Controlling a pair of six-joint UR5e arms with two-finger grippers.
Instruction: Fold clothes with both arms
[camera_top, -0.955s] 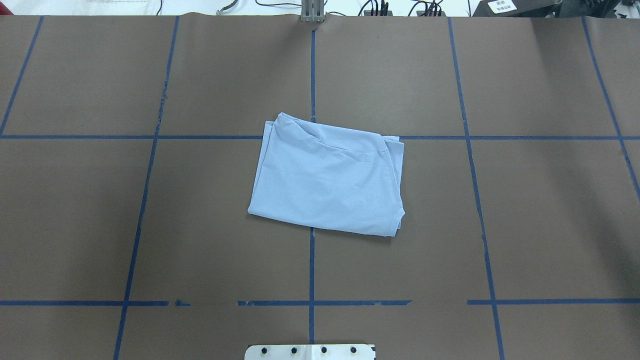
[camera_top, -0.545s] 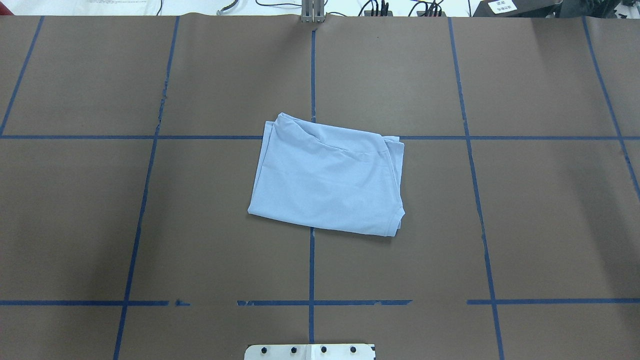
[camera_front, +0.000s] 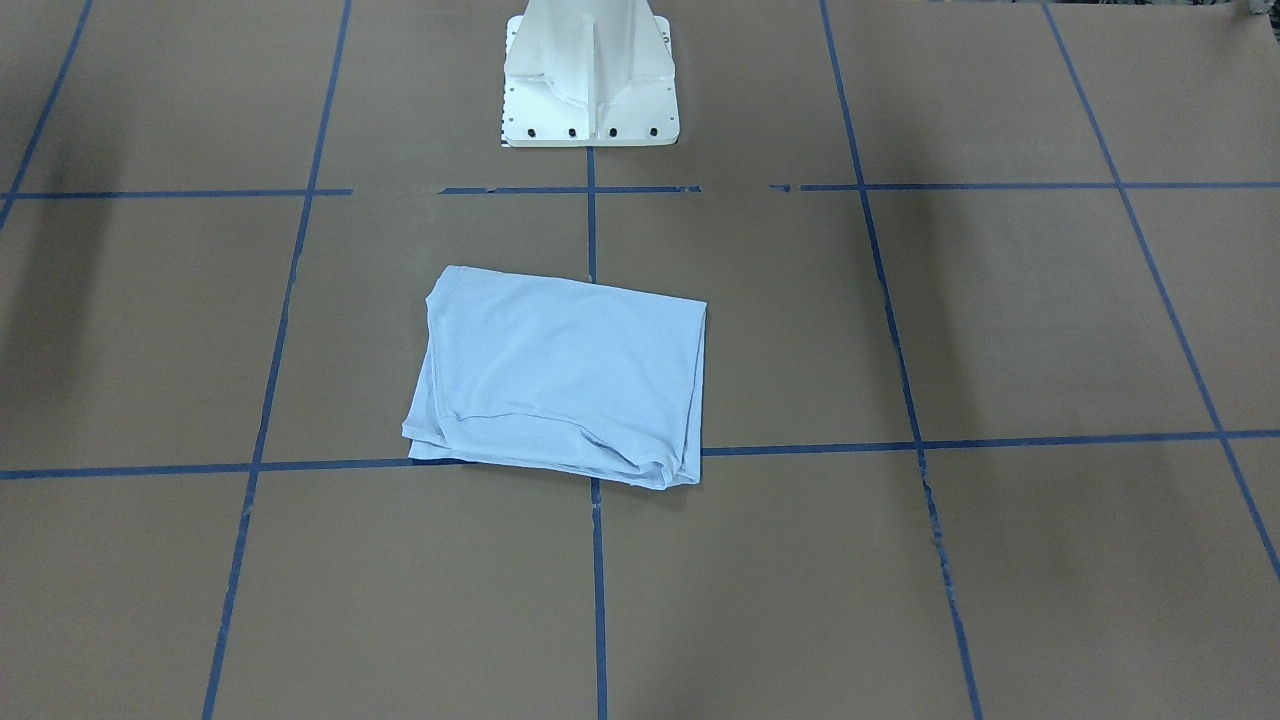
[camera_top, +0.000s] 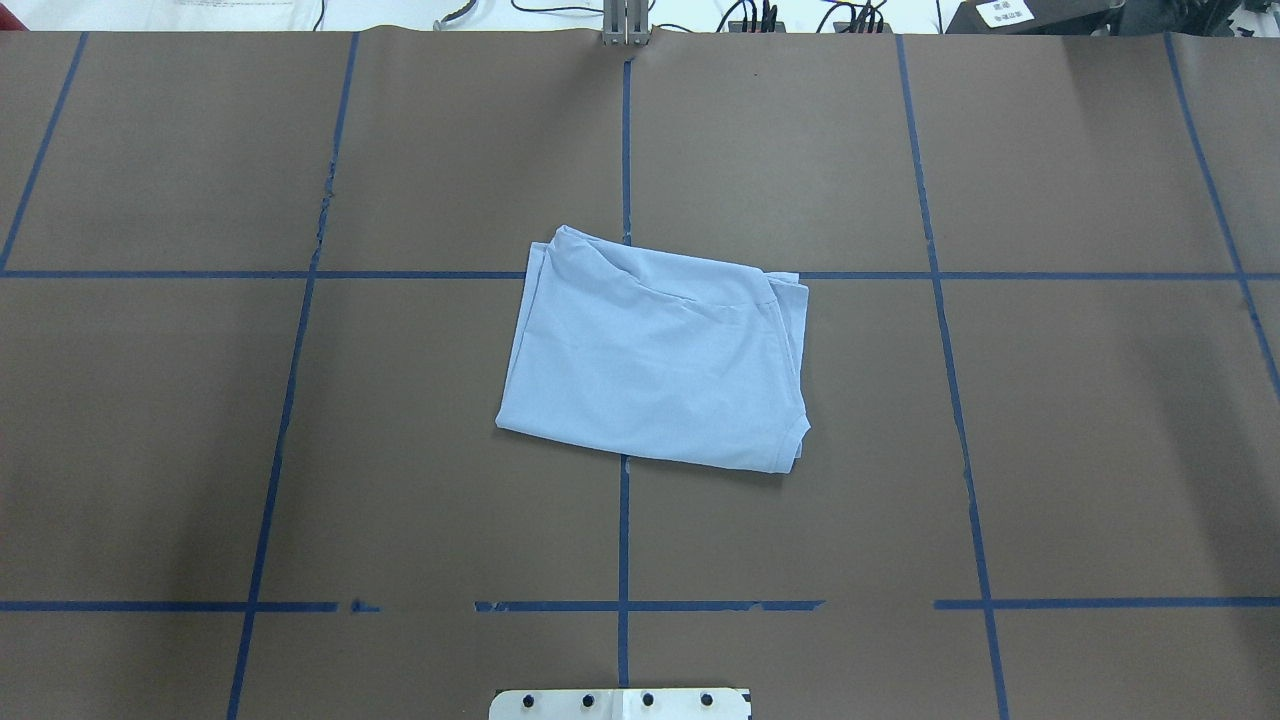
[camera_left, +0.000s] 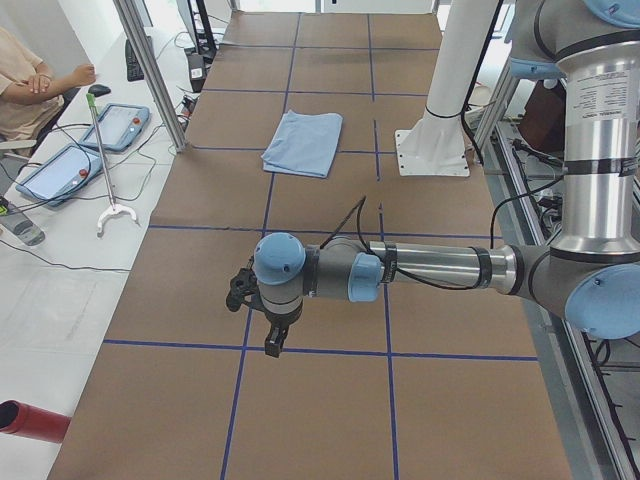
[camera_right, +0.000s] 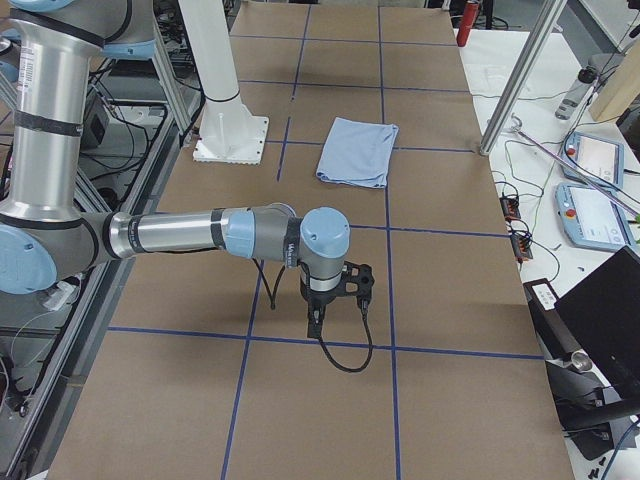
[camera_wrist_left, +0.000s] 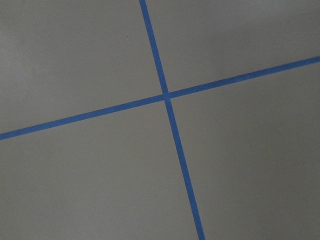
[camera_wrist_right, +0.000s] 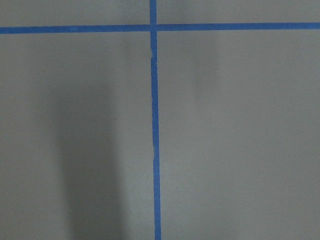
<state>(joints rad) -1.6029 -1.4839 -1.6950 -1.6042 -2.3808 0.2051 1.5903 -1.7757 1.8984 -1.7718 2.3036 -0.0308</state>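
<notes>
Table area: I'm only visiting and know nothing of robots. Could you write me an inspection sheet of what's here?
Surface: brown table marked with a blue tape grid.
Job's things: light blue T-shirt, folded, lying flat near the centre, nothing touching it.
Clutter: nothing seen.
Grippers: left gripper and right gripper hang over bare table, far from the T-shirt; open or shut, cannot tell.
Cables: black cable loops below the right wrist.
Surroundings: white pedestal; seated person; tablets.

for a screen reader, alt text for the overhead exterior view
A light blue T-shirt, folded into a rectangle, lies at the middle of a brown table gridded with blue tape. A white base plate shows at the bottom edge, cables beyond the far edge.
</notes>
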